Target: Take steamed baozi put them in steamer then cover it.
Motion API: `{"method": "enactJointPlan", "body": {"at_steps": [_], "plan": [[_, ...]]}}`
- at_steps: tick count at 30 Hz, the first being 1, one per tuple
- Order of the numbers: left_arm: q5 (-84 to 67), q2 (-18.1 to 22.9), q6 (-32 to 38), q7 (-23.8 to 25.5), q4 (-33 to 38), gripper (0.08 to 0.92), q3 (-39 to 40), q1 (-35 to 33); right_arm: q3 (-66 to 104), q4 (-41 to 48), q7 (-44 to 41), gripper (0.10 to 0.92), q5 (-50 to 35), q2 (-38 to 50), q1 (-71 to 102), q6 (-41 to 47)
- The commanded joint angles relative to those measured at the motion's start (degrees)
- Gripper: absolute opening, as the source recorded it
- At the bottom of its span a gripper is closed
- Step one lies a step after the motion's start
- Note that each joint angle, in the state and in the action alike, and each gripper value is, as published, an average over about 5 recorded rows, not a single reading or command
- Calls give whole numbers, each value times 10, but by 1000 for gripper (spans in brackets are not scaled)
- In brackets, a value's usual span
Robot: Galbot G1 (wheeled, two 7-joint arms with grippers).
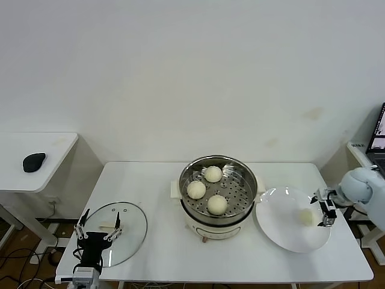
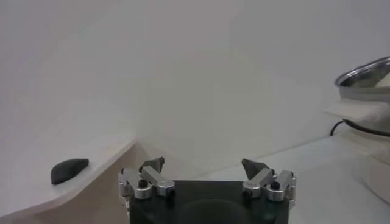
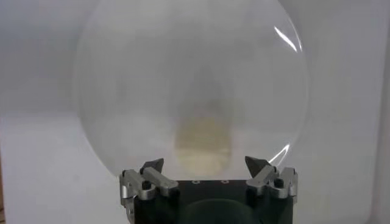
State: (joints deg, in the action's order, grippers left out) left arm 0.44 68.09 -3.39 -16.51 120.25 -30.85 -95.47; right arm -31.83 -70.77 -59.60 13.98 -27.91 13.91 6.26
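The steamer (image 1: 236,224) stands uncovered mid-table, and three steamed baozi (image 1: 213,174) (image 1: 196,189) (image 1: 217,205) rest on its perforated tray. A fourth baozi (image 1: 307,217) (image 3: 204,143) lies on the white plate (image 1: 283,232) to the steamer's right. My right gripper (image 1: 322,209) (image 3: 207,165) hovers open at the plate's right side, with that bun just ahead of its empty jaws. The cover (image 1: 129,238), a clear glass lid, lies flat at the table's front left. My left gripper (image 1: 101,218) (image 2: 204,165) is open well above the cover and holds nothing. The steamer's rim (image 2: 365,76) also shows in the left wrist view.
A higher side table (image 1: 54,147) stands to the left and carries a black object (image 1: 34,161) (image 2: 69,170). A wall rises behind the work table. Dark equipment (image 1: 379,141) sits at the far right edge.
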Motion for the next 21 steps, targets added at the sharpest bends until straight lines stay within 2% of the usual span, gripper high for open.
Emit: {"method": "enactJointPlan", "body": {"at_steps": [1,6,21], "plan": [[0,-1,0,0,0,823,0,1,24,40,11,821,29,-39,27,-7],[0,-2,-1,0,-2,823,-1,2,24,49,12,788,33,-52,26,-4],[0,0,0,0,0,823,-1,1,18,41,-4,604,30,-42,12,0]]}}
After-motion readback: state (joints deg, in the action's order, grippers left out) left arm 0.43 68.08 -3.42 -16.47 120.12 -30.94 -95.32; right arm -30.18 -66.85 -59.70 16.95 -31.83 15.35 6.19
